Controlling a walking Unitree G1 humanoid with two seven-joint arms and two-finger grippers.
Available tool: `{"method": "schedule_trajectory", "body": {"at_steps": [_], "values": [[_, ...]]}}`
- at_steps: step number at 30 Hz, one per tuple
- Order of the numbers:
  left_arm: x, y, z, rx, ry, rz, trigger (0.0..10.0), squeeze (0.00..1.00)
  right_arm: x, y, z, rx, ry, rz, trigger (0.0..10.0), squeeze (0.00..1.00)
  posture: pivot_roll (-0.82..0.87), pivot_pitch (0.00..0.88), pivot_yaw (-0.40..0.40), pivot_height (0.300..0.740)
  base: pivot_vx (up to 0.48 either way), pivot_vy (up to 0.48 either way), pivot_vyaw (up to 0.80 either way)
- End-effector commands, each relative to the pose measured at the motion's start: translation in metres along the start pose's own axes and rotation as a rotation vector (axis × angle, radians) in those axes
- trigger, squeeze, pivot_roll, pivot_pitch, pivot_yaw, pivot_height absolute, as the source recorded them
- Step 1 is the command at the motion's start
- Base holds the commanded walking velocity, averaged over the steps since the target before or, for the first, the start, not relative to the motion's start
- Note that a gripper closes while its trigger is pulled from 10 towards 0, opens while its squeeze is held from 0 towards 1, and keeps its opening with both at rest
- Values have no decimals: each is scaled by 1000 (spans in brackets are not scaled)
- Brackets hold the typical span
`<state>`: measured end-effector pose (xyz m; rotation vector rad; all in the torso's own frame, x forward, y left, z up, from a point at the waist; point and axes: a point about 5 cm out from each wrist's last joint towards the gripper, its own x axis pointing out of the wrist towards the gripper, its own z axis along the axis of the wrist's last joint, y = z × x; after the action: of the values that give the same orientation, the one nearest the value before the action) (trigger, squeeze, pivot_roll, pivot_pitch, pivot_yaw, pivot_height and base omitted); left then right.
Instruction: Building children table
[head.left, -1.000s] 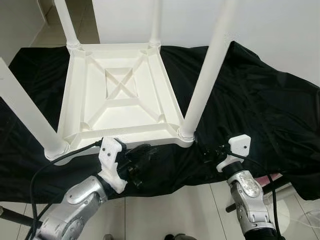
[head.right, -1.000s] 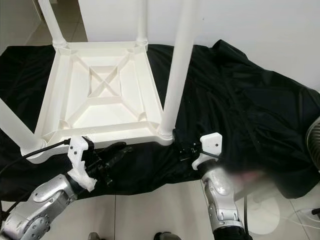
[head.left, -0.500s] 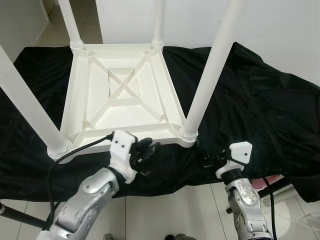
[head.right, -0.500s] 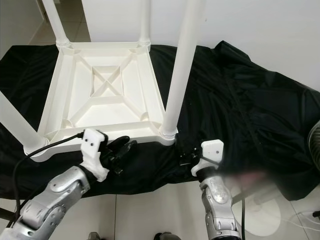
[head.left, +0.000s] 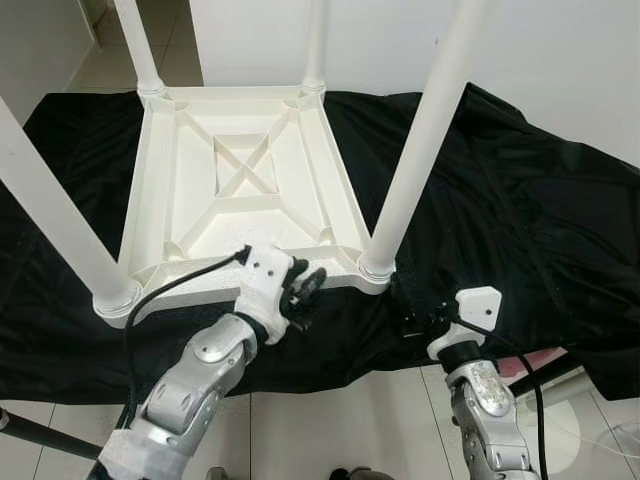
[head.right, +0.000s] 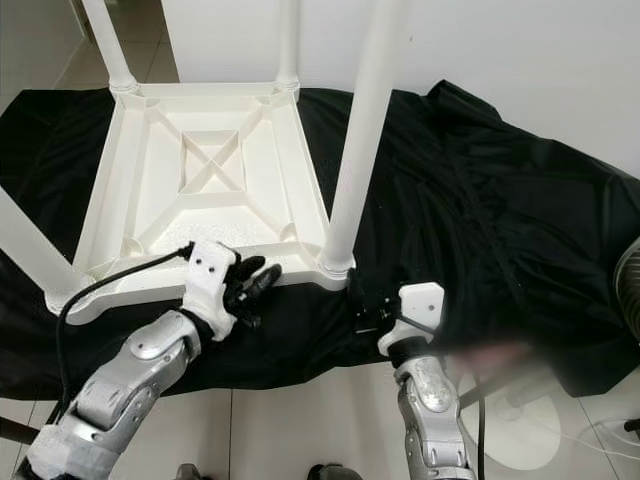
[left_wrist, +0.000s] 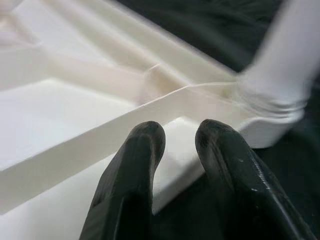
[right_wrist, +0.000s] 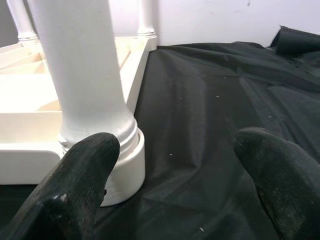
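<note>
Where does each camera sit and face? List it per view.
Left and right eye views: on the head, looking down at the upturned table on black cloth; both arms show.
Left wrist view: behind the left gripper, facing the table's near rim.
Right wrist view: behind the open right gripper, facing the near right leg.
All share that leg.

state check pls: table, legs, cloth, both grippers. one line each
white plastic table: upside down on the cloth, underside ribs facing up
table legs: four, seated in the corner sockets, pointing up
black cloth: spread under the table, wrinkled
left gripper: at the table's near rim, fingers slightly apart, gripping nothing
right gripper: open, low over the cloth by the near right leg's base
</note>
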<state>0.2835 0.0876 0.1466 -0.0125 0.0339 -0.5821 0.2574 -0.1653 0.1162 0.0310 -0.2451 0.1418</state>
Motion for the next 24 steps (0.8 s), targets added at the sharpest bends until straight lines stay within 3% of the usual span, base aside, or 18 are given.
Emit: {"method": "schedule_trajectory", "body": {"at_steps": [1, 8, 24], "values": [[0, 8, -6, 2, 42, 97, 10000, 0, -2, -1, -2, 6, 17, -13, 10000, 0, -32, 134, -24, 740, 0, 0, 0], [3, 19, -12, 23, 134, 199, 10000, 0, -2, -9, 2, 3, 10, -35, 10000, 0, -39, 135, -23, 740, 0, 0, 0], [-1, 27, -14, 73, 290, 189, 10000, 0, 12, -20, 19, 40, -51, -92, 10000, 0, -26, 136, -24, 740, 0, 0, 0]]}}
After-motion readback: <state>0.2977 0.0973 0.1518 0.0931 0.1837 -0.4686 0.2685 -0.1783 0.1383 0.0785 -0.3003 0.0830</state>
